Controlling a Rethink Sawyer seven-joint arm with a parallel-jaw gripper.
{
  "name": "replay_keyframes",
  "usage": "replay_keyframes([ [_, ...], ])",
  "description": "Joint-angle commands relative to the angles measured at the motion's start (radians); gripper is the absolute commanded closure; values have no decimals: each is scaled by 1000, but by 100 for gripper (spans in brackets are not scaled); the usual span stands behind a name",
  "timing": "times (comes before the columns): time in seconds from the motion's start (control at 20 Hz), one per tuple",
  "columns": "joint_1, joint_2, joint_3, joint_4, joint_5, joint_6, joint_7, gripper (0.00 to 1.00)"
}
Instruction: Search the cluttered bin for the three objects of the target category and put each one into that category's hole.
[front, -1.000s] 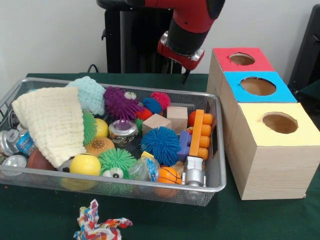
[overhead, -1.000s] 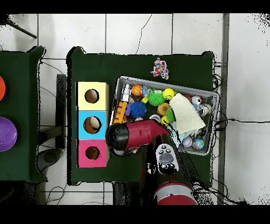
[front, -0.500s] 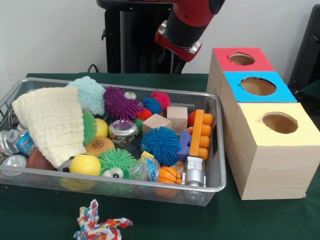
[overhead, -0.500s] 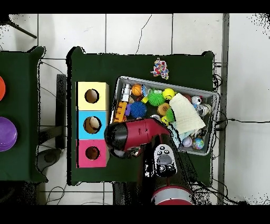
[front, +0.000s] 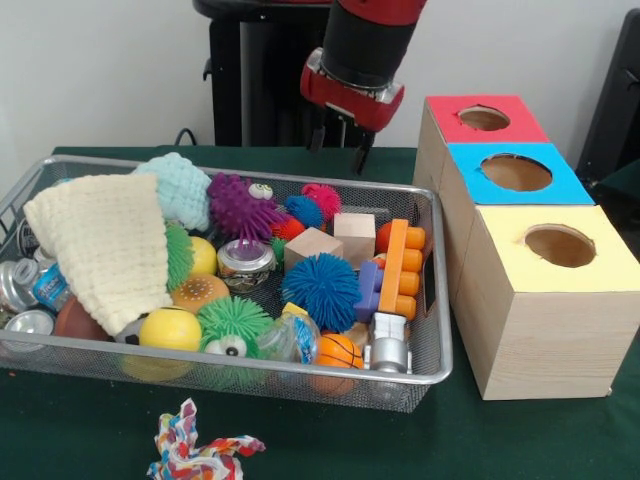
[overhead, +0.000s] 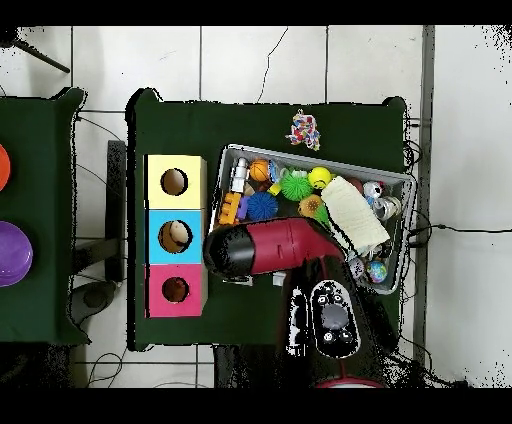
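The bin (front: 240, 372) of silver wire mesh stands on the green table, full of mixed toys; it also shows in the overhead view (overhead: 320, 163). The red-topped box stands at the far right, and its round hole (front: 484, 118) shows nothing inside; the hole also shows in the overhead view (overhead: 176, 290). My gripper (front: 338, 150) hangs open and empty above the bin's far rim, left of the red box. In the overhead view the arm's head (overhead: 232, 252) hides it.
The bin holds a cream knitted cloth (front: 105, 245), a blue spiky ball (front: 321, 290), a purple spiky toy (front: 240, 208), wooden blocks (front: 354, 236) and a small basketball (front: 338, 350). The blue-topped box (front: 515, 172) and yellow-topped box (front: 560, 245) adjoin the red one. A rope toy (front: 195, 450) lies before the bin.
The arm's head has swung left in the front view, away from the red box and over the bin's far rim. Both gripper fingers now show below it.
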Motion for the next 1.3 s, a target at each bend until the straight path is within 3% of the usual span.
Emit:
replay_keyframes([
  [0.05, -56, -93, 142, -109, 17, 22, -182, 0],
  [0.45, -77, -50, 202, -183, 5, 25, -186, 0],
  [0.8, -110, 66, 265, -250, -42, -150, -176, 0],
  [1.3, -78, 168, 222, -293, -90, -235, -96, 0],
])
